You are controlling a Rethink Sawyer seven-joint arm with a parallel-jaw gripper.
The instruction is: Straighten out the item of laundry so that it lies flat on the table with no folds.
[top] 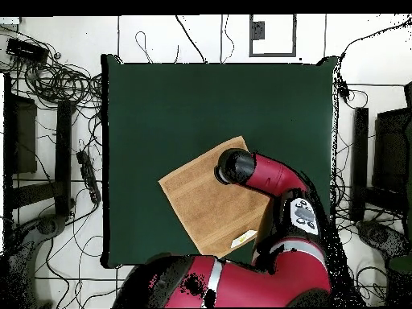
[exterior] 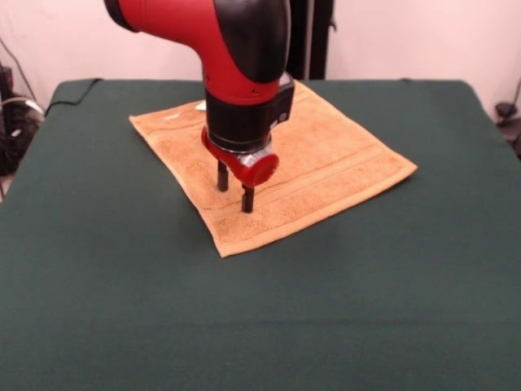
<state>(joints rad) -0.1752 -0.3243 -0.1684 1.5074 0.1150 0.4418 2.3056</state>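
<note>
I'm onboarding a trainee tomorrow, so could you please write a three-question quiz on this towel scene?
1. True or false: the towel lies spread flat on the table.
2. The gripper fingers are: A open, B shut on the towel, C out of view.
3. Fill in: a small white ____ shows at the towel's edge nearest the robot.

Key: 1 true; 2 A, the fingers stand apart over the towel; 3 tag.
</note>
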